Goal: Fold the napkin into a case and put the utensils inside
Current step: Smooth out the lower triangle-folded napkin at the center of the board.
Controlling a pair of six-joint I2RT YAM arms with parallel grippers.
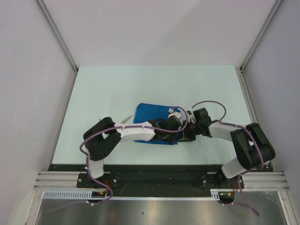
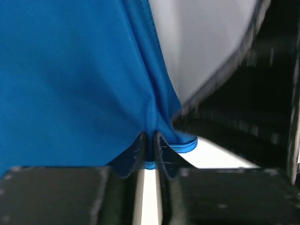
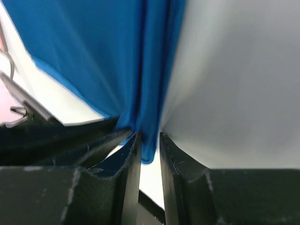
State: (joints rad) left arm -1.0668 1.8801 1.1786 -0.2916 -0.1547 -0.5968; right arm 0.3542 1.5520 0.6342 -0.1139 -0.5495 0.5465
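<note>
In the top view the napkin [image 1: 150, 115] lies near the middle of the table [image 1: 117, 89], a little toward 6 o'clock. Its part toward 12 and 9 o'clock shows as a blue slab, and its 6 o'clock edge as a blue strip. Its middle and 3 o'clock part are covered by the two wrists, which meet over it. How many layers the cloth has cannot be told from above.

The left gripper [image 2: 149, 143] reaches in from the arm base at 7 o'clock. In its wrist view the jaws are nearly closed and pinch a hem of the napkin between them. The cloth rises from the fingertips [image 2: 138, 149] toward 12 o'clock as a taut pleated sheet filling the left half of the view. The right half is blurred, with a pale surface and a dark streaked band that cannot be identified.

The right gripper [image 3: 149, 140] comes from the base at 4 o'clock. Its jaws stand narrow around a folded edge of the cloth, and a small blue tip pokes out below the pads [image 3: 132, 145]. The fabric hangs straight up toward 12 o'clock. A thin cable and a dark frame edge sit at 9 o'clock, out of focus.

One utensil [image 1: 126, 118] shows only as a slim silvery point just beside the napkin's 9 o'clock side. The rest is hidden under the left forearm, so its type cannot be told.
</note>
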